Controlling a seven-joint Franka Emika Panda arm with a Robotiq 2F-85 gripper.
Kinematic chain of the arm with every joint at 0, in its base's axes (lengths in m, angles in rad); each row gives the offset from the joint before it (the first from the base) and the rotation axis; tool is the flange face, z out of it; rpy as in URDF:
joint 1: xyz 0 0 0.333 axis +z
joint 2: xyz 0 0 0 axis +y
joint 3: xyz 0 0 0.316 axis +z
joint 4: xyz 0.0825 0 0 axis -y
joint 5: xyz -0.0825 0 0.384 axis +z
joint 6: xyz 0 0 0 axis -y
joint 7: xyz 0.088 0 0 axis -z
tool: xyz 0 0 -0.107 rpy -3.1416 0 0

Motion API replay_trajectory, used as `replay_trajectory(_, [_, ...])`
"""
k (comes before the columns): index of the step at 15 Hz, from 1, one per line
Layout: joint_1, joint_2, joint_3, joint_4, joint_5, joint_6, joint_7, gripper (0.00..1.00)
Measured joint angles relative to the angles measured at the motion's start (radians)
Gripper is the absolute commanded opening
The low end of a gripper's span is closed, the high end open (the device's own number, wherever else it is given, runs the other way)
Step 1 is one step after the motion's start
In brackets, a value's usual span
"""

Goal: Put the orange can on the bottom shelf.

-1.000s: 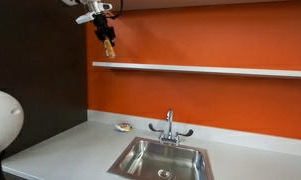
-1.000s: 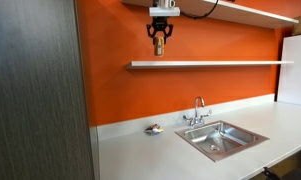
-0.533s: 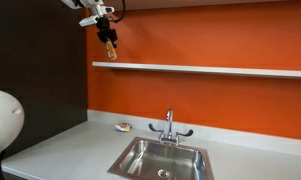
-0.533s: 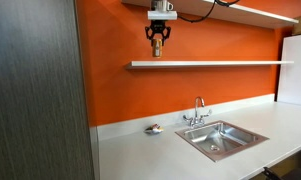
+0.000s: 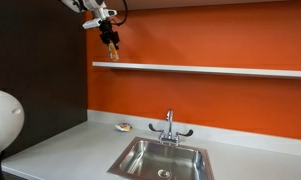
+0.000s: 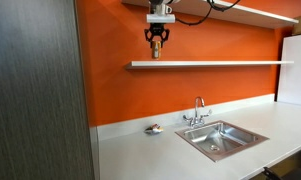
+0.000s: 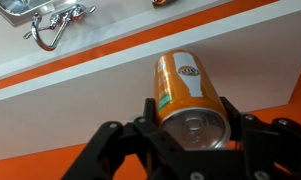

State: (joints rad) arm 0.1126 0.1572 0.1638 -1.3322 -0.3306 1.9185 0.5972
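Right, the gripper (image 5: 110, 40) hangs high against the orange wall (image 5: 210, 100), fingers pointing down and clamped on the orange can (image 5: 113, 53). In both exterior views the can sticks out below the fingertips, roughly upright, off every surface. It sits just above the bottom shelf (image 5: 200, 69), near the shelf end closest to the dark wood panel (image 5: 40, 60), with a thin gap between can and board. I cannot tell whether it is directly over the board or slightly in front of it.

From the opposite side the gripper (image 6: 156, 40) holds the can (image 6: 156, 51) the same way, between the bottom shelf (image 6: 205, 64) and an upper shelf (image 6: 250, 12).

The wrist view shows the gripper (image 7: 193, 125) with one black finger (image 7: 153, 115) on each side of the can (image 7: 188, 85), both pressed to its body. The paler metal end faces the camera and the printed orange side runs away from it.

Well below, on the grey countertop (image 5: 70, 150): a steel sink (image 5: 160, 158), a faucet (image 5: 170, 125) behind it, and a small flat yellowish object (image 5: 123, 126) beside the faucet near the wall. All are far from the can.
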Motion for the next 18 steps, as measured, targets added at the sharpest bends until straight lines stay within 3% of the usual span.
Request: replay_trajectory(18, [0.001,0.160,-0.005,0.214,0.000,-0.098,0.000,0.38])
